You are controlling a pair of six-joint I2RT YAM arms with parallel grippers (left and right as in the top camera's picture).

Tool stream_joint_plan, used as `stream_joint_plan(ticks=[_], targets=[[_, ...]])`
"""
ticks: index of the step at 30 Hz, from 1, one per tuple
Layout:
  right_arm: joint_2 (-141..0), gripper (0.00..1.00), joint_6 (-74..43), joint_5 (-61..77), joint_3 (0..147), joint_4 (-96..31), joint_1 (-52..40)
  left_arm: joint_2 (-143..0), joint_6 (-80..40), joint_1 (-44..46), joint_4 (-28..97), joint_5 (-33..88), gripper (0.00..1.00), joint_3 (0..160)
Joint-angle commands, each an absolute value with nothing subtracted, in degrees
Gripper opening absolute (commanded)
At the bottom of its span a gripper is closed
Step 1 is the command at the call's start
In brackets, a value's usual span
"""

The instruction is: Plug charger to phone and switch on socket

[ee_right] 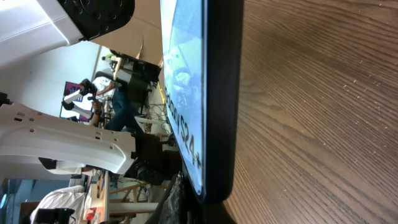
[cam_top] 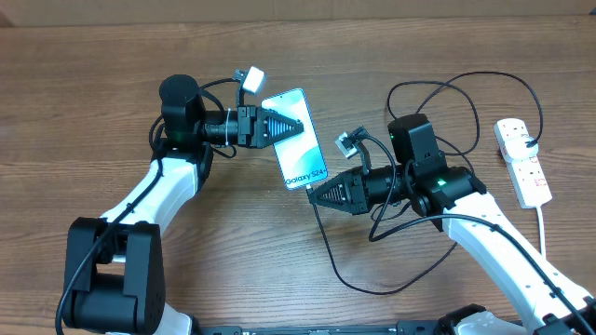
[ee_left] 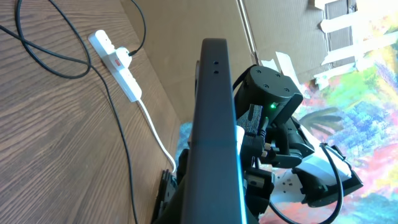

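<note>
Your left gripper (cam_top: 291,126) has its fingers closed on the phone (cam_top: 303,154), pinching it near the middle. The left wrist view shows the phone edge-on, but it is held flat in the air, screen up. It sits just above the centre of the overhead view, with one end aimed at about 5 o'clock.

Your right gripper (cam_top: 315,194) is right at that end, fingers drawn narrow. The charger (cam_top: 322,233) runs out from under the tip and loops off toward 6 o'clock, so it appears to be pinching the connector end. The tip itself is hidden, so you cannot confirm how it sits.

The step in hand looks like the insertion:
- Line the connector up with the phone's long axis before you push. Any angle will make it skate off the rim.
- Push from 5 toward 11 o'clock, slowly and straight.
- Use the left grip only as a brace and hold it steady.
- Watch the right wrist view, where the phone's lower edge fills the frame, to judge whether the tip is centred across the phone's thickness.
- If the phone twists in the left fingers, back off and realign instead of forcing it.

The socket (cam_top: 523,163) lies well apart at 3 o'clock, near the table's right edge, and its switch comes after the plug is seated.
</note>
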State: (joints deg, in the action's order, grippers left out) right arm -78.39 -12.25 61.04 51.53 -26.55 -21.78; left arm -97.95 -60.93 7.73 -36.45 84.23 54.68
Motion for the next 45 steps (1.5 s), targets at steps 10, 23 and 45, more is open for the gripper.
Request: stream_joint_plan(ticks=[10, 23, 45], targets=[[-78.87, 0.04, -12.14, 61.39, 51.66, -26.17, -21.65, -98.13, -58.70, 7.75, -36.73, 87.77, 0.04, 55.33], [-78.87, 0.04, -12.03, 61.19, 51.66, -22.55, -21.65, -98.13, -58.72, 7.94, -36.71, 89.08, 0.04, 55.33], [-78.89, 0.04, -14.63, 53.58, 51.66, -18.17, -21.69, -98.13, -58.70, 7.97, -36.71, 89.76, 0.04, 55.33]])
